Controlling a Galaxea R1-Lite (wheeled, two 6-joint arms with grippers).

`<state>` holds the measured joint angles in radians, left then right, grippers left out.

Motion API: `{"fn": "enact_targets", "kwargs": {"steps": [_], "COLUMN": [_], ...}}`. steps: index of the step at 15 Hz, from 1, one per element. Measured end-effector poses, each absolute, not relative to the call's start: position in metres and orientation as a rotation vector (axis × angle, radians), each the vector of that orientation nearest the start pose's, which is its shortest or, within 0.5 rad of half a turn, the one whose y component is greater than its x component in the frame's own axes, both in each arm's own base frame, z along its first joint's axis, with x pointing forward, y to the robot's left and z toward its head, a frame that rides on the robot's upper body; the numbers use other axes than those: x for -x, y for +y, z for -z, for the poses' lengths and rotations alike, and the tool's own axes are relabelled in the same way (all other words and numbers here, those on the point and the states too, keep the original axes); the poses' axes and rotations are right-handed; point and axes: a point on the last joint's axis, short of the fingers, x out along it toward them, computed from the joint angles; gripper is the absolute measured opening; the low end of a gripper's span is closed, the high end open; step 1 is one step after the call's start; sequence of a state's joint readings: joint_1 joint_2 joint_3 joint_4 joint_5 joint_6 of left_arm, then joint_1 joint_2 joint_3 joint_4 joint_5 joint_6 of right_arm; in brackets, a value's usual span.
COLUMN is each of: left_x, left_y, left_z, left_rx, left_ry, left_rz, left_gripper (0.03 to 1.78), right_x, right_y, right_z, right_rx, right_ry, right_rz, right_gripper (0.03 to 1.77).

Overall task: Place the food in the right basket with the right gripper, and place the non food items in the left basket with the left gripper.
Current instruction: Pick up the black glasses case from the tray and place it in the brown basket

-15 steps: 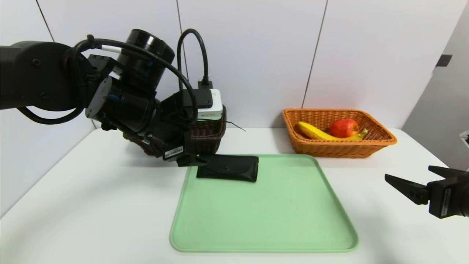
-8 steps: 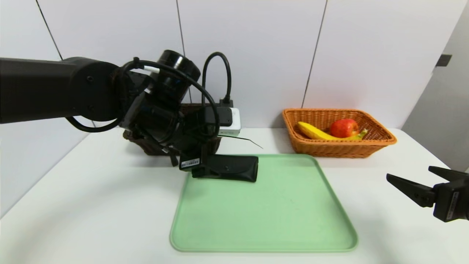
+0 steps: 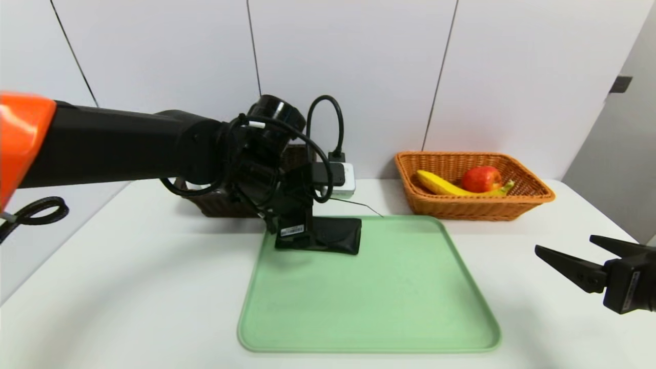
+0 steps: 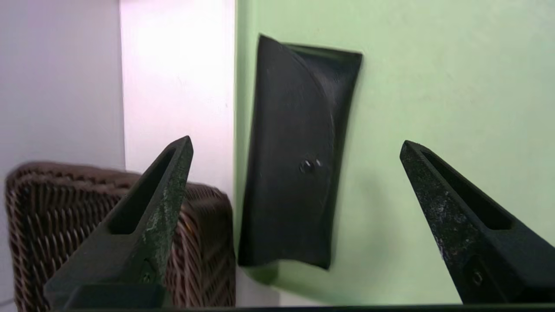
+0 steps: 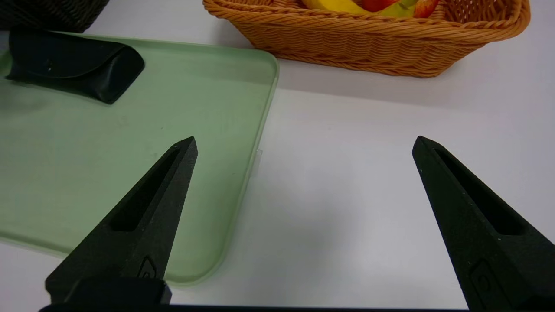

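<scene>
Over green tray (image 4: pixel 433 86), left pincer (image 4: pixel 295 147) gapes astride pouch (image 4: pixel 295 173), seemingly untouching.

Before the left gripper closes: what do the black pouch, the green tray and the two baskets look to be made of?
Black pouch: looks like leather or imitation, matte, with a small snap stud on its flap.
Green tray: probably plastic; smooth, pale, with rounded moulded rim.
Right basket: woven wicker or rattan-like strands, orange-tan; natural or synthetic is unclear.
Left basket: same kind of weave, dark brown.

Black pouch (image 3: pixel 333 236) flat on tray's far corner, banana (image 3: pixel 438 184) and apple (image 3: pixel 480 179) in orange basket (image 3: pixel 474 205), dark basket (image 4: pixel 52 203) perhaps empty.
</scene>
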<state>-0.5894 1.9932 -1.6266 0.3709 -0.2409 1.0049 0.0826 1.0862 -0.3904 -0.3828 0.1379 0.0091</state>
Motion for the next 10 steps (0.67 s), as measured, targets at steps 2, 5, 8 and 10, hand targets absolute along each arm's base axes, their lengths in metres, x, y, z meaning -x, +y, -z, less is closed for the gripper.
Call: {"fn": "enact_targets", "kwargs": {"steps": [2, 5, 8, 10], "left_x": [-0.328, -0.331, -0.337, -0.341], "left_y": [-0.226, -0.231, -0.234, -0.237], "left_z": [-0.206, -0.193, -0.18, -0.171], "left_rx": [-1.02, -0.994, -0.987, -0.985], "left_ry": [0.269, 0.279, 0.306, 0.324], "left_rz": [1.111, 1.183, 1.197, 1.205], "left_gripper": [1.69, 1.69, 1.69, 1.69], "right_x": [-0.139, -0.139, -0.138, -0.138], "right_y": [0.015, 0.015, 0.015, 0.015], "right_z": [-0.18, -0.178, -0.175, -0.174], "right_rx": [-0.019, -0.021, -0.022, -0.022], "right_ry": [0.317, 0.325, 0.335, 0.337], "right_rz": [-0.218, -0.218, -0.219, -0.22], "right_gripper": [1.71, 1.71, 1.71, 1.71]}}
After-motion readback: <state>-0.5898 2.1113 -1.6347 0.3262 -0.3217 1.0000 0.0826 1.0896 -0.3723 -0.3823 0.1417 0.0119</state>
